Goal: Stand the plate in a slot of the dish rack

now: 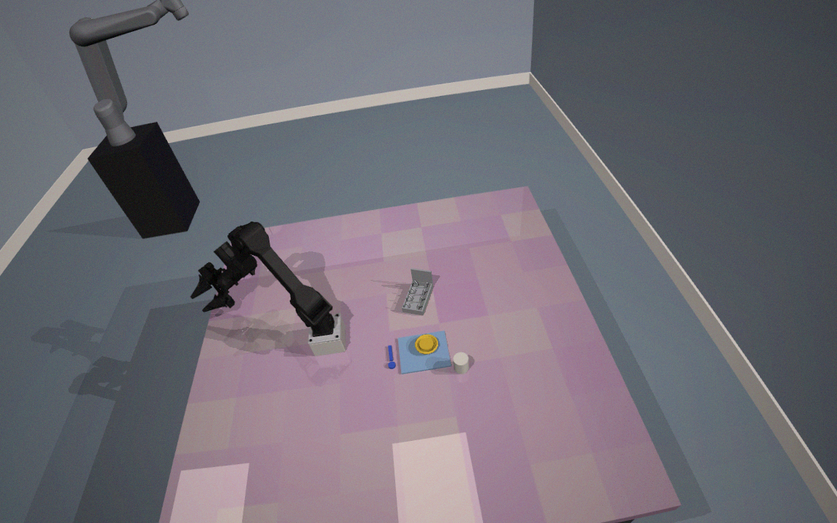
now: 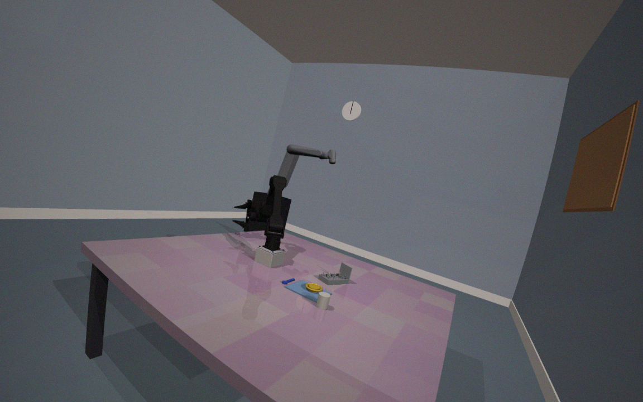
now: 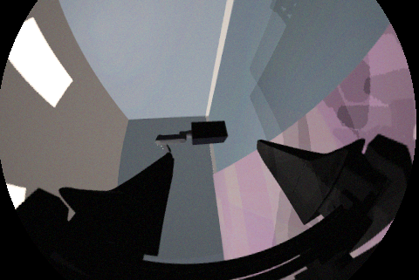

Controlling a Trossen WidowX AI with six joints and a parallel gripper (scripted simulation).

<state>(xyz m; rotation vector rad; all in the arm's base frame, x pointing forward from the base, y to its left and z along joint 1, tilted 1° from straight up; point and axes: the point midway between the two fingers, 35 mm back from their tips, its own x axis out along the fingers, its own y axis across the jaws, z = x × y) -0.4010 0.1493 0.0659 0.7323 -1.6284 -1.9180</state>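
A yellow plate lies flat on a blue mat, right of the arm's base in the top view. The grey dish rack stands behind the mat, with small rails on it and an upright panel at one end. My gripper is open and empty. It is held up in the air at the table's left edge, on the other side of the base from the plate and rack, and points away from them. The wrist view shows neither plate nor rack.
The blue mat lies under the plate. A blue spoon-like thing lies beside its left edge. A whitish cup stands at its right edge. A grey arm stands on a black pedestal off the table.
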